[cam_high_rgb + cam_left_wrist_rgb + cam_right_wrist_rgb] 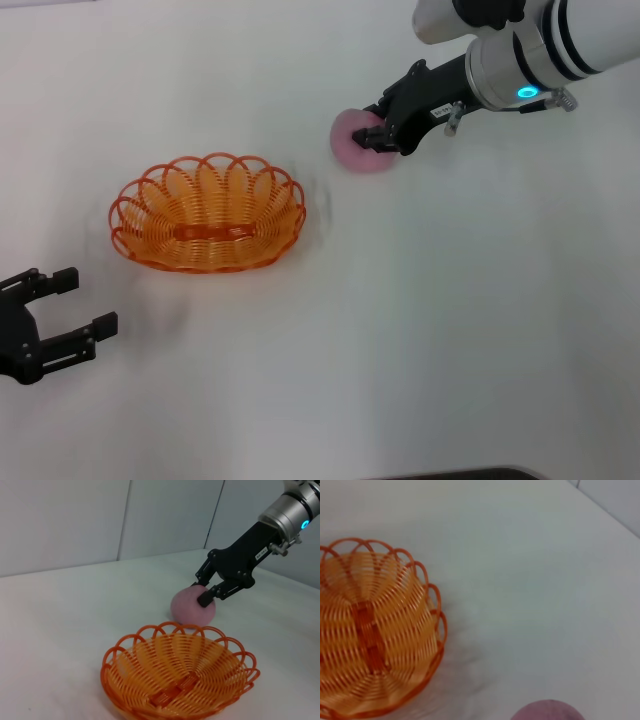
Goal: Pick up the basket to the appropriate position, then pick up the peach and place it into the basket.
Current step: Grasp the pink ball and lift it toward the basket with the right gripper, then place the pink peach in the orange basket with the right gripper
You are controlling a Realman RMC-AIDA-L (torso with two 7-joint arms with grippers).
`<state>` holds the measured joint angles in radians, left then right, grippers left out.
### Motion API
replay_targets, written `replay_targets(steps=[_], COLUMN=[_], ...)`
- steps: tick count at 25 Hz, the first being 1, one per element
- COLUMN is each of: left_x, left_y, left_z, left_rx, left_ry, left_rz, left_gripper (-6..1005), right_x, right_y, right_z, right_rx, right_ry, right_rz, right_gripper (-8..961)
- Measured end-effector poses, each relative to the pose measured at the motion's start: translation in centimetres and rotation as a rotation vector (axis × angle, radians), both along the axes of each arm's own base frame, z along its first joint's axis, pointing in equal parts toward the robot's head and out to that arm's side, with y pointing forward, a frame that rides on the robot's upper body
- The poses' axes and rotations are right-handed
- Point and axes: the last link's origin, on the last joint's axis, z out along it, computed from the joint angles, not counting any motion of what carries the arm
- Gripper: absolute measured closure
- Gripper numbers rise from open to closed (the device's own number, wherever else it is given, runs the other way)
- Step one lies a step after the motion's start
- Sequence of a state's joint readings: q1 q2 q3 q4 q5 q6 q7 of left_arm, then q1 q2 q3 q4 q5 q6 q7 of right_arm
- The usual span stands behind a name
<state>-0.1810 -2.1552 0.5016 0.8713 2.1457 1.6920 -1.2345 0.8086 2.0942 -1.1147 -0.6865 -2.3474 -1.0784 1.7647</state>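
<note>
While the right gripper (pixel 378 137) pinches the peach (pixel 355 145) at upper right of the head view, apparently readying a lift, the basket (pixel 208 213) sits empty at centre left, well apart from it. The left gripper (pixel 62 312) rests spread at lower left, idle.

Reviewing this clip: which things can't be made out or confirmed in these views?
- Whether the peach rests on the table or is lifted: the right gripper covers its near side in the head view; the left wrist view leaves it unclear.
- Most of the peach in the right wrist view: cut off by the frame edge.
- Left gripper: its base runs off the head view's edge.
- Basket front rim: cropped in the left wrist view.
</note>
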Motion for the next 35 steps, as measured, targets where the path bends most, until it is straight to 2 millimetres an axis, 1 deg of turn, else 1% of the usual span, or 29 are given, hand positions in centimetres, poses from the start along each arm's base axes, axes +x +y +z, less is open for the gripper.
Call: replay_targets(steps=[4, 11, 16, 19, 22, 26, 30, 32, 33, 35], left_x=[0.0, -0.1, -0.1, -0.1, -0.1, -0.2, -0.1, -0.1, -0.1, -0.1], left_y=[0.0, 0.0, 0.0, 0.0, 0.1, 0.2, 0.4, 0.5, 0.5, 0.5], left_z=[0.0, 0.2, 0.2, 0.2, 0.4, 0.7, 0.8, 0.8, 0.8, 0.8], left_rx=[-0.002, 0.007, 0.010, 0.010, 0.012, 0.023, 0.026, 0.026, 0.025, 0.025], left_ry=[0.001, 0.000, 0.000, -0.001, 0.002, 0.003, 0.003, 0.003, 0.004, 0.004], left_rz=[0.001, 0.005, 0.007, 0.006, 0.005, 0.009, 0.003, 0.001, 0.001, 0.000], left_gripper=[207, 208, 208, 208, 208, 207, 207, 207, 207, 207], right_x=[-0.4, -2.1, -4.0, -5.0, -5.5, -5.9, -6.5, -6.9, -7.2, -7.4], right_y=[-0.1, -0.7, -1.8, -2.7, -2.9, -3.1, -3.4, -3.6, -3.6, -3.7], right_z=[0.5, 3.1, 5.0, 5.4, 5.3, 4.3, 2.9, 1.9, 1.2, 0.8], right_rx=[0.004, 0.046, 0.044, 0.011, -0.011, -0.036, -0.066, -0.087, -0.100, -0.109], right_ry=[0.043, 0.180, 0.313, 0.382, 0.396, 0.381, 0.369, 0.372, 0.373, 0.372], right_rz=[-0.002, 0.037, 0.074, 0.106, 0.120, 0.132, 0.144, 0.149, 0.158, 0.162], right_gripper=[650, 649, 649, 649, 649, 650, 650, 650, 650, 650])
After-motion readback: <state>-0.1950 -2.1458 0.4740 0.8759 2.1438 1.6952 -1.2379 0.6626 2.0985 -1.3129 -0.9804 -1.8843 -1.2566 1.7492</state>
